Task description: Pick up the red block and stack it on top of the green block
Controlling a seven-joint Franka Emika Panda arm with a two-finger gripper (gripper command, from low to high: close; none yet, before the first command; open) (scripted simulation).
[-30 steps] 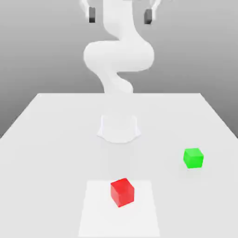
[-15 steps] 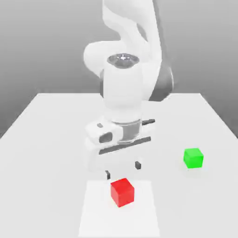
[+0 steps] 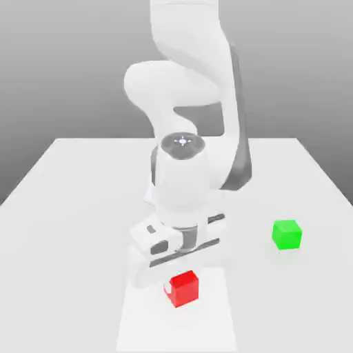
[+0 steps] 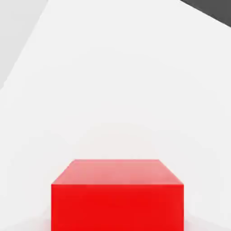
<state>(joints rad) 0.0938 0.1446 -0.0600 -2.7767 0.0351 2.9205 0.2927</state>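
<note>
The red block (image 3: 184, 287) sits on a paler square patch (image 3: 138, 317) of the white counter (image 3: 69, 207). The gripper (image 3: 180, 276) is lowered right onto it, clamped on the red block, with the white hand body (image 3: 178, 241) directly above covering the block's upper rear. The green block (image 3: 287, 234) rests well apart, toward the exterior view's right of the red block, untouched, nothing lying between them.

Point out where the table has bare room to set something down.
The table is bare across the exterior view's left, and along its right edge beyond the green block. The strip between the green block and the red block is open too. It is crowded around the gripper over the red block.
</note>
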